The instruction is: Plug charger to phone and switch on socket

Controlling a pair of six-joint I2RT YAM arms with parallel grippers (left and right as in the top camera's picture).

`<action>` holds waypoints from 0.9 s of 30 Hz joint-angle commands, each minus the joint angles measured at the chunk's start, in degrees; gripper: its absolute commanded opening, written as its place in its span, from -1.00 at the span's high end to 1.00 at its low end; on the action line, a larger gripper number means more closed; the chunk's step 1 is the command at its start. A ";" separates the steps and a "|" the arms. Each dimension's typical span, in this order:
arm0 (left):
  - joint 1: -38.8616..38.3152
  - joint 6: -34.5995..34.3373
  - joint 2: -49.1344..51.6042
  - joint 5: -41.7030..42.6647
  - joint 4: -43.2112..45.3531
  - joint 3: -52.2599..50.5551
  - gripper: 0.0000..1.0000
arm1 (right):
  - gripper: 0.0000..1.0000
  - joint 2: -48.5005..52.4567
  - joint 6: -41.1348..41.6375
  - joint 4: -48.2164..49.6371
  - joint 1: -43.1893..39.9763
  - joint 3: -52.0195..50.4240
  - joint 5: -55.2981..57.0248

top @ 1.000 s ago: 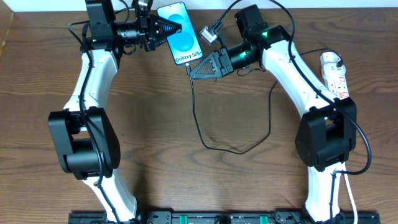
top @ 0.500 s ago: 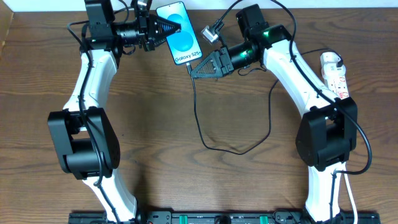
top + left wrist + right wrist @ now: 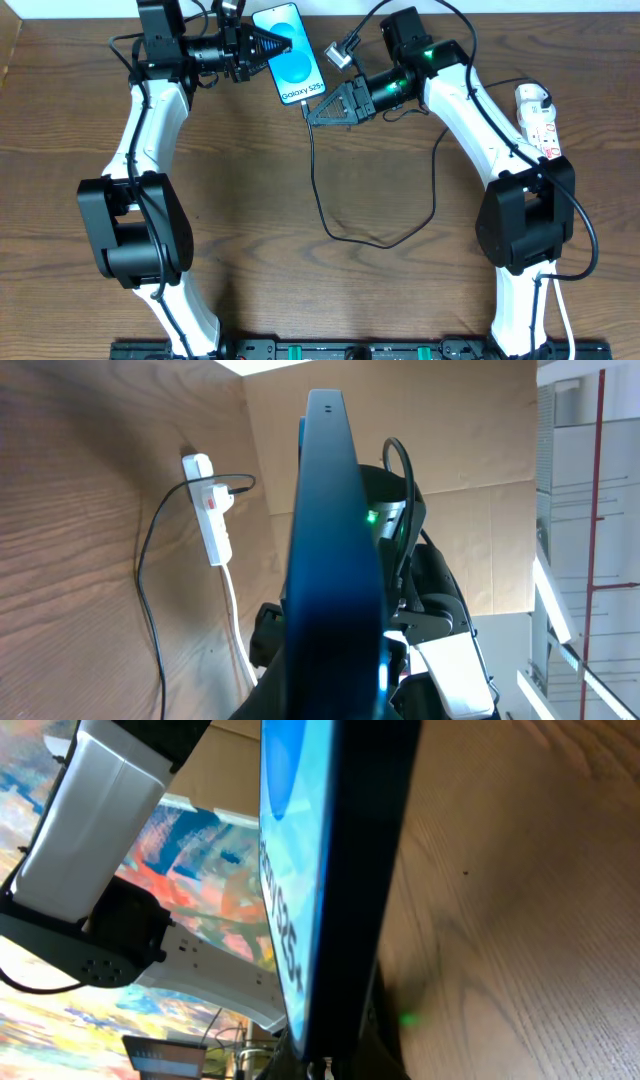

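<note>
Charger (image 3: 318, 190) sags in a loop below the phone (image 3: 290, 55), plug end at the phone's bottom edge under the right end effector (image 3: 312, 115) (can't tell its grip), left end effector (image 3: 280, 43) clamped on the phone's left side, nothing's budged lately, so probably mid-seating, socket (image 3: 537, 118) off to the phone's right not yet switched.

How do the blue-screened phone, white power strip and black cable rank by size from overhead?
1. Thin black cable: longest span.
2. Slim blue-screened phone.
3. White power strip, smallest, though the right arm hides its lower end.
</note>
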 commanded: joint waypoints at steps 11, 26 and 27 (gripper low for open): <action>2.10 1.86 -0.90 1.92 1.57 0.15 0.86 | 0.98 -1.99 -6.78 -2.03 -0.57 0.28 -4.59; 0.02 1.75 -0.85 1.92 1.29 0.15 0.86 | 0.98 -1.99 -5.66 -1.40 -0.42 0.26 -2.29; 0.02 1.49 -0.85 1.92 1.27 0.15 0.86 | 0.98 -1.99 -5.66 -1.40 -0.42 0.28 -2.23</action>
